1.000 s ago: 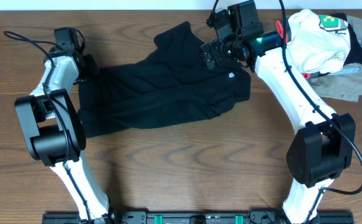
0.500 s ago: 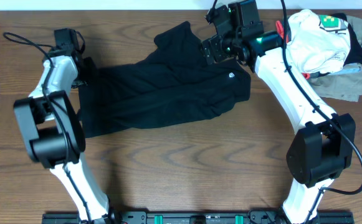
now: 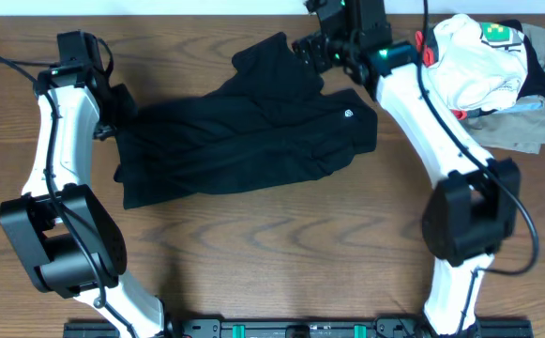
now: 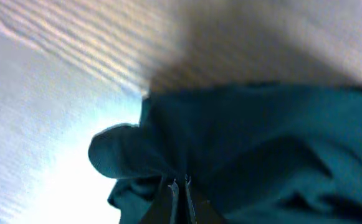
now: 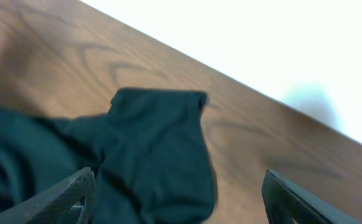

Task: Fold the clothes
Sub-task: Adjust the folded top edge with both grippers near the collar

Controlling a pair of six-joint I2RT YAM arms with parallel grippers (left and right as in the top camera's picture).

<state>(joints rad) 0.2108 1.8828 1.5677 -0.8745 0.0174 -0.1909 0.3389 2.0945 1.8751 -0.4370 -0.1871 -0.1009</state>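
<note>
The black garment (image 3: 244, 131) lies crumpled on the wooden table (image 3: 272, 244), left of the pile of clothes (image 3: 492, 75) and apart from it, with bare wood between them. Its long axis runs on a slant, from a low end far from the pile up to a higher end nearer the pile. A narrow flap (image 3: 263, 52) sticks out from its top edge, pointing away from the robot's bases. The cloth is plain and dark, creased in long folds along that slant, with a small pale logo (image 3: 348, 115) on the side towards the pile. The left gripper (image 4: 179, 186) sits at the garment's end farthest from the pile, its fingers pressed together on a bunched fold of the fabric. The right gripper (image 5: 179, 176) hangs above the flap, left of the pile, with its fingers (image 5: 68, 193) spread wide and nothing between them.
</note>
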